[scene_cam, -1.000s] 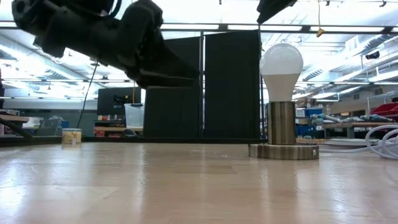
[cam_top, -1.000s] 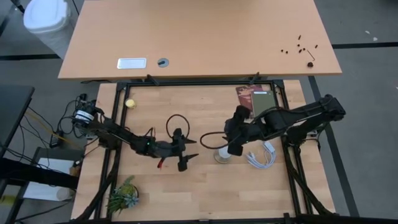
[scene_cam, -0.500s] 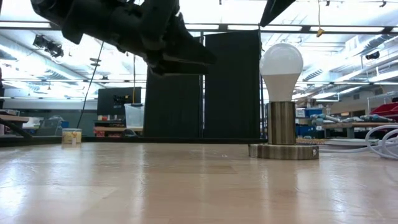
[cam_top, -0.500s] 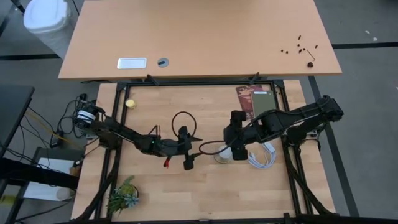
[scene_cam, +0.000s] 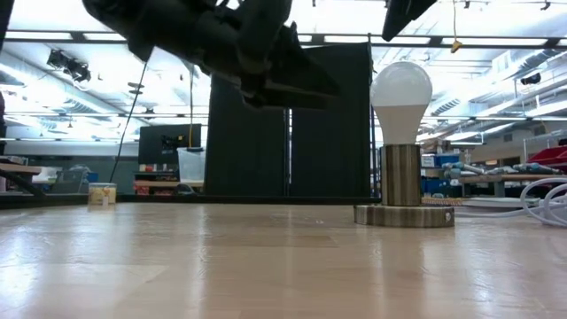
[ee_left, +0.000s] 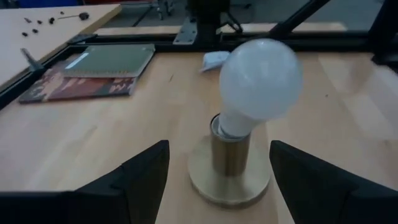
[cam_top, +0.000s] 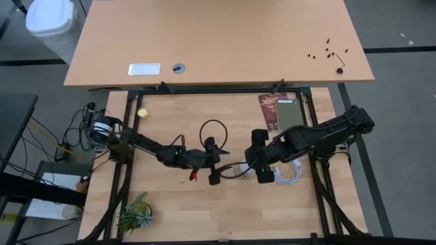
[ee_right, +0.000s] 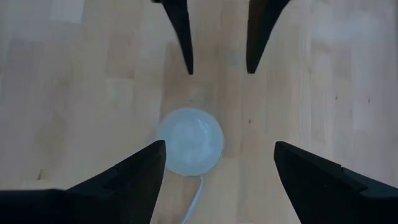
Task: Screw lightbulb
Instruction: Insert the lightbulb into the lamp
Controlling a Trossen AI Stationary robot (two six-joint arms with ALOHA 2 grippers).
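Since a second ago, left gripper [cam_top: 216, 165] has advanced toward the lightbulb [scene_cam: 400, 100], fingers spread, bulb just ahead between them, untouched. Bulb stands upright in its socket [scene_cam: 403, 197] on the table [cam_top: 170, 204]. Right gripper [cam_top: 262, 169] hovers directly above, fingers apart, holding nothing.

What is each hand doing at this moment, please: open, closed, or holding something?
Left hand: open, empty, level with the lightbulb in its socket.
Right hand: open, empty, above the lightbulb.
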